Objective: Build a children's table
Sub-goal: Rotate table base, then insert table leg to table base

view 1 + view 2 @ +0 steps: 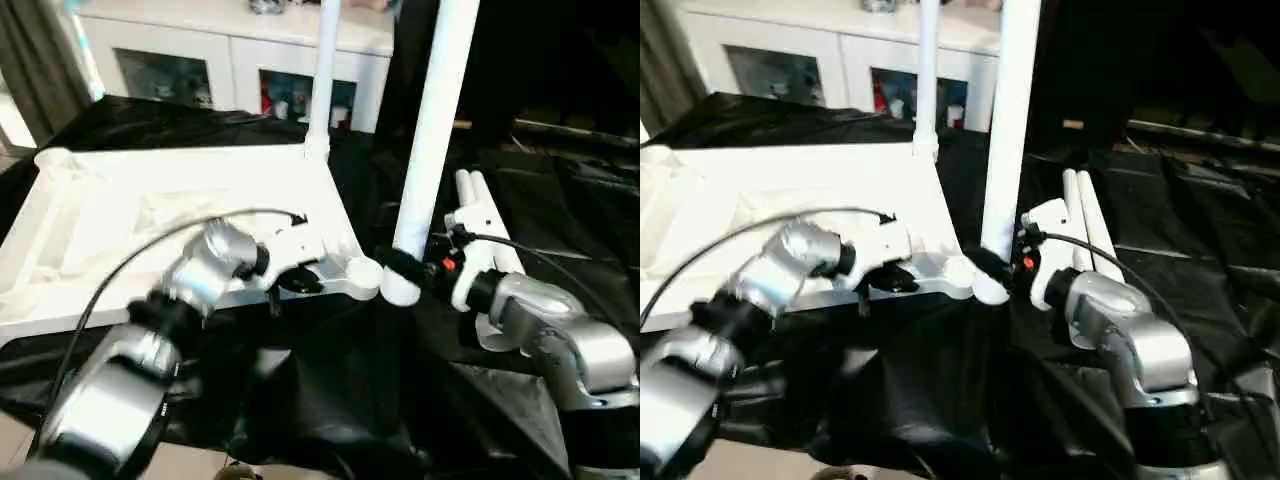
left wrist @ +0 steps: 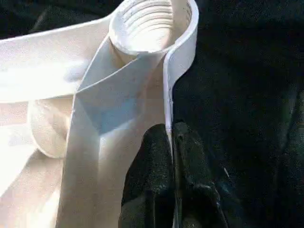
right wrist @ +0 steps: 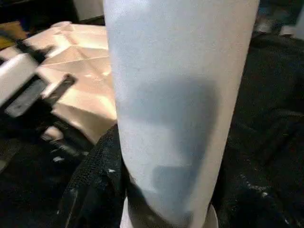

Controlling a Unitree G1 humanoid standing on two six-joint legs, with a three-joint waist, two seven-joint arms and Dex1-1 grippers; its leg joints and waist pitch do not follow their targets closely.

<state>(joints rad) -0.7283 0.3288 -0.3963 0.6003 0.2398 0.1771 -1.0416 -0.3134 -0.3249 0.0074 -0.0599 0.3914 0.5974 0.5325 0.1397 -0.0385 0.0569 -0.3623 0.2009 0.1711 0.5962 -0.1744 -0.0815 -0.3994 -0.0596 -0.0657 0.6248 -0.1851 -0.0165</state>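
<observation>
Right gripper (image 1: 405,270) grips upright leg (image 1: 435,140) just beside empty corner socket (image 1: 362,272); left gripper (image 1: 292,282) pinches tabletop rim (image 2: 167,114).

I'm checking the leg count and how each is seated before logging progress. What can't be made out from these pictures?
- Held leg: top cut off by the head view's edge; its foot in the right wrist view is hidden by the right gripper.
- Upright leg: top cut off.
- Spare legs: partly behind the right forearm.
- Tabletop: near edge covered by the left arm.
</observation>
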